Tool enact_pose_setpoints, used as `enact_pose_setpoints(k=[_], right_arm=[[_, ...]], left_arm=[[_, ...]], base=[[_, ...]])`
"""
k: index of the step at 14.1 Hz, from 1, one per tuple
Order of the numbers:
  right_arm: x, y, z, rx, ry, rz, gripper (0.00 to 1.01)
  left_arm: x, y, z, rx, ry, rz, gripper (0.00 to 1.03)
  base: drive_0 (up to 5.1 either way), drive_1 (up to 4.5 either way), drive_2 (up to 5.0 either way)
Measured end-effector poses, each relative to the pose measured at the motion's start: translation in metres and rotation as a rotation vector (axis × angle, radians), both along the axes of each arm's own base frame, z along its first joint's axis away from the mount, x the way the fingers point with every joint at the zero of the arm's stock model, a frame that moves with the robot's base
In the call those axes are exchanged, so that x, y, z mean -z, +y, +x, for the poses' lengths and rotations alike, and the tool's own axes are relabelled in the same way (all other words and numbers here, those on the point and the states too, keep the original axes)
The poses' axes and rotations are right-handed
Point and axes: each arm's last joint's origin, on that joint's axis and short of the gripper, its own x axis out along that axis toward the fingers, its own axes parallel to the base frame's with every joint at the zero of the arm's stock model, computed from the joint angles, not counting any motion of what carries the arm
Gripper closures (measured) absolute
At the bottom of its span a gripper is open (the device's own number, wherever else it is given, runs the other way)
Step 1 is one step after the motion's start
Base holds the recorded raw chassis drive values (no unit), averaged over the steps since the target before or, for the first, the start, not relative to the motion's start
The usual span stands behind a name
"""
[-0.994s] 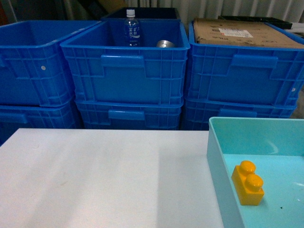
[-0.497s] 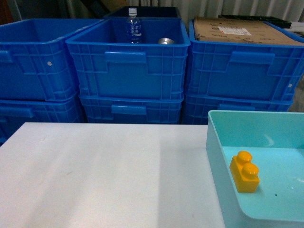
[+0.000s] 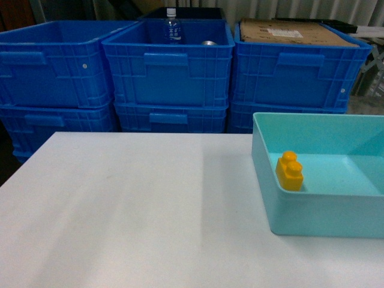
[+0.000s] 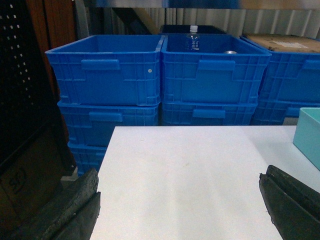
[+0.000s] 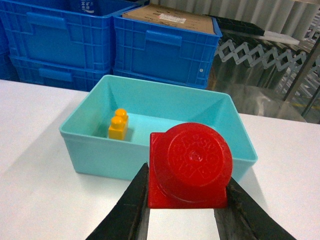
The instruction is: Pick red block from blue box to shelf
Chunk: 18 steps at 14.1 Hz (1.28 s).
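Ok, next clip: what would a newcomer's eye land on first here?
The bright red studded plastic brick, clamped in the right gripper and showing in the lower middle of the right wrist view. Behind it, the pale turquoise plastic tray on the white table holds a yellow two-stud brick, before stacked dark blue ribbed crates.

Head view pulled back, blue box (image 3: 318, 204) now more visible, yellow brick (image 3: 290, 171) smaller, crates (image 3: 171, 75) farther off
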Motion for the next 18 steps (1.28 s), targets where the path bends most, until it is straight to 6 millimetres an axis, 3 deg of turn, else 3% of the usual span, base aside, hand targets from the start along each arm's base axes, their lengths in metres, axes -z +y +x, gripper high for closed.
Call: enact_pose_setpoints(k=[18], right_arm=[[0.0001, 0.0000, 0.0000, 0.000, 0.000, 0.000, 0.72]], left_arm=[[0.0000, 0.0001, 0.0000, -0.002, 0.000, 0.000, 0.05]], base=[[-0.1, -4.11, 3.9]])
